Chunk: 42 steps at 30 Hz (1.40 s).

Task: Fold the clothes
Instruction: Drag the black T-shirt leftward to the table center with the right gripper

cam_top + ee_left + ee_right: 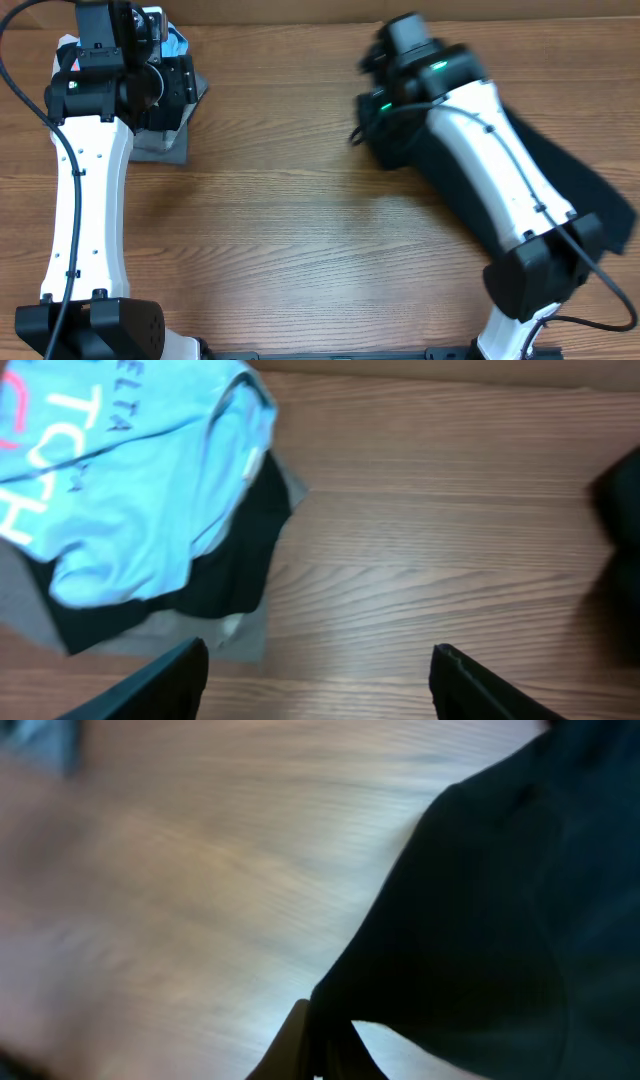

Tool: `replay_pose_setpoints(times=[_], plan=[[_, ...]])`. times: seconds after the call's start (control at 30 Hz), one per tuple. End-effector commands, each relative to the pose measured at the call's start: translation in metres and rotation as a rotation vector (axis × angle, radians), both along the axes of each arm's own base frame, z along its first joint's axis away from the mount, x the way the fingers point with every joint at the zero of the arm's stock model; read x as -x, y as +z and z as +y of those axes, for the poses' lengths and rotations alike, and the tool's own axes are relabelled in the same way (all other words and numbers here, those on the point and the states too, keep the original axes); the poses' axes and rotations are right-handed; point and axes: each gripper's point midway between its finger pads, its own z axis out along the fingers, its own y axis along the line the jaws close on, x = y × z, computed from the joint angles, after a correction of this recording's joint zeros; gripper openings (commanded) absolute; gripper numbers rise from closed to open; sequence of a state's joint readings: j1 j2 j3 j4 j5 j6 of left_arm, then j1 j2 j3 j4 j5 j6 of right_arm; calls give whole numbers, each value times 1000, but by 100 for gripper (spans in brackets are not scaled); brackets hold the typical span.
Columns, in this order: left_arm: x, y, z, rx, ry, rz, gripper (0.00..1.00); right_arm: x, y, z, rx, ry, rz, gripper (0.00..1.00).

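Note:
The black shirt (578,172) lies at the right of the wooden table, mostly hidden under my right arm in the overhead view. In the right wrist view the black shirt (500,890) fills the right side, lifted off the wood. My right gripper (318,1055) is shut on an edge of it, and the cloth hangs from the closed fingertips. My left gripper (320,650) is open over bare wood with nothing between its fingers. It hovers just right of a pile of garments at the back left.
The pile holds a light blue shirt (130,470) with pink and white lettering over a dark layer (240,560) and a grey folded garment (165,148). Bare wood (300,220) lies between the arms. A dark shape (622,495) shows at the right edge of the left wrist view.

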State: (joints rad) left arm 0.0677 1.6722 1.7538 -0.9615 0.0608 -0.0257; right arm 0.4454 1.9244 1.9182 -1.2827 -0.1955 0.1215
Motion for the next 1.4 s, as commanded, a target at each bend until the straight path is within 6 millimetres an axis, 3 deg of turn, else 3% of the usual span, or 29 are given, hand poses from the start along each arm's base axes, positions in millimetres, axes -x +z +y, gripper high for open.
replay_pose_setpoints(times=[0.0,0.13,0.27,0.37,0.47,0.63,0.73,0.9,1.07,1.2,1.37], plan=[[0,9,24,-48,78,-15,75,62,10,85,-83,219,33,4],[2,9,37,-50,109,-14,77,99,10,120,-83,320,45,5],[3,9,43,-49,122,-13,83,111,11,128,-85,346,53,41],[4,8,44,-49,122,-10,85,100,16,118,-93,268,54,50],[4,8,40,-36,110,-8,86,68,20,88,-80,127,33,63],[3,7,18,52,26,-9,86,13,12,10,-26,-104,31,70],[5,4,1,99,-24,7,84,-10,-3,-41,16,-254,56,74],[6,-7,-38,88,-131,41,83,-29,-45,-104,37,-408,128,74],[6,-27,-76,52,-214,89,85,-38,-85,-128,8,-467,134,74],[12,-57,-99,58,-260,190,83,-41,-116,-130,-12,-488,114,74],[16,-89,-110,56,-273,291,79,-45,-150,-128,-51,-502,60,69]])
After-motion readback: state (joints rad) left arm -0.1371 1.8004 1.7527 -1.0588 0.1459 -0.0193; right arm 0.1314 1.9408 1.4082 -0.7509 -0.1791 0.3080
